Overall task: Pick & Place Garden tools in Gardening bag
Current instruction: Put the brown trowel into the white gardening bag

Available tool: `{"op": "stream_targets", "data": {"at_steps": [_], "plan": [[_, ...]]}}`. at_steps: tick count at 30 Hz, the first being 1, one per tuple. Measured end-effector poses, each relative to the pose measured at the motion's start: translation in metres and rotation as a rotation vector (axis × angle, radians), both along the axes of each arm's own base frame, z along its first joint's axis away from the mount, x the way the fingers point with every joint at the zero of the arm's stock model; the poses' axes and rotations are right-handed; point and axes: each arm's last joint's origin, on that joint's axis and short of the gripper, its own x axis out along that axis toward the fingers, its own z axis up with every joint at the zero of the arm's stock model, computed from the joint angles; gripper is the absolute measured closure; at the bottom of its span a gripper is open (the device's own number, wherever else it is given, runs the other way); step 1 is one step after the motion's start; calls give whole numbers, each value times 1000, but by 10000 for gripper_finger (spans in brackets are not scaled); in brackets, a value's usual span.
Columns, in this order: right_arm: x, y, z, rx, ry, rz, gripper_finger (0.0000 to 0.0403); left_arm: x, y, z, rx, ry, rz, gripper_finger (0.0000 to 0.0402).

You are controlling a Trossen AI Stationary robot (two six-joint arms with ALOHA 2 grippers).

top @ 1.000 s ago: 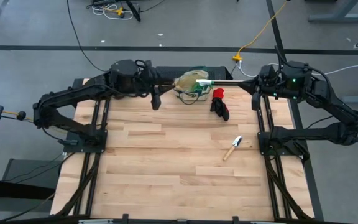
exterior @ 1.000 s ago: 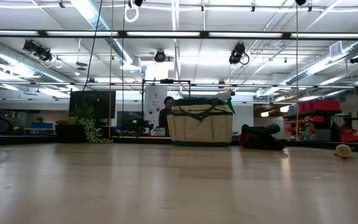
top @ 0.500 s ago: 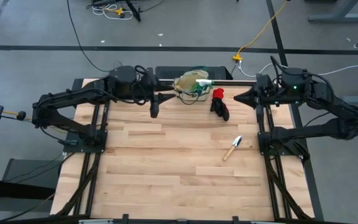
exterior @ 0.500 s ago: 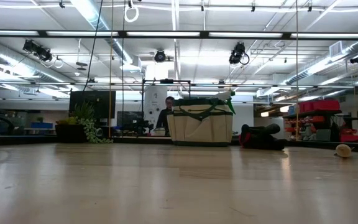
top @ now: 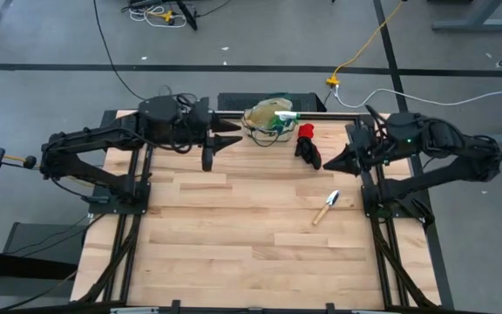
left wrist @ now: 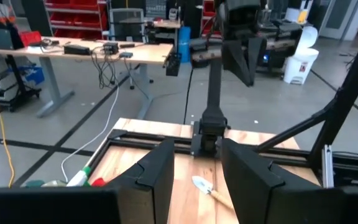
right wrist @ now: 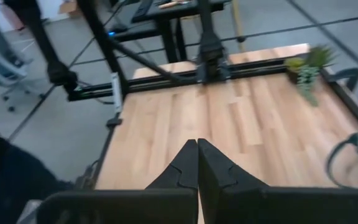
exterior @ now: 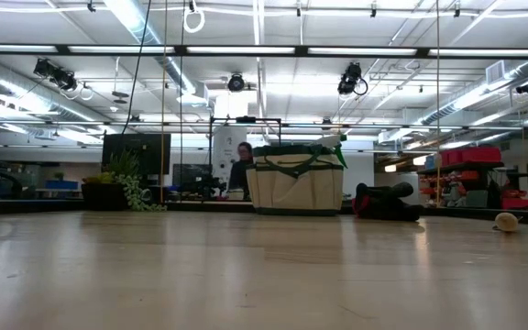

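The beige gardening bag (top: 267, 119) with green trim stands at the table's far edge (exterior: 296, 181). A green item with a white end (top: 286, 114) sticks out of its top. The red-and-black glove (top: 308, 145) lies on the table just right of the bag. The wooden-handled trowel (top: 325, 208) lies flat nearer the right side. My left gripper (top: 232, 133) hovers left of the bag, open and empty (left wrist: 196, 177). My right gripper (top: 336, 162) hovers right of the glove, shut on nothing (right wrist: 197, 163).
A small leafy plant (right wrist: 309, 67) stands at the table's far left corner (exterior: 126, 188). Bare wood (top: 234, 235) takes up the middle and near part of the table. A person (exterior: 241, 167) shows in the room behind the bag.
My left gripper has shifted a little toward the table's near edge. My right gripper has swung away from the bag toward the near edge, turning as it went, and stays shut. The bag, glove and trowel have not moved.
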Motion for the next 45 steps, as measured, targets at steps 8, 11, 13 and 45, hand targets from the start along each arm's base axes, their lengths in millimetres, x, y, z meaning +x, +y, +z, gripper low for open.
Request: {"op": "stream_targets", "data": {"at_steps": [8,11,13,45], "plan": [[3,15,-1,5,4,92,403,-2,-1,2,-23,-12,1,262],[4,18,0,0,-7,109,403,-2,-1,1,-25,-9,1,262],[3,19,0,-3,-8,118,403,-2,-1,1,-25,-10,1,262],[19,19,-24,-185,200,74,403,-112,-20,36,-12,-93,-80,394]]}}
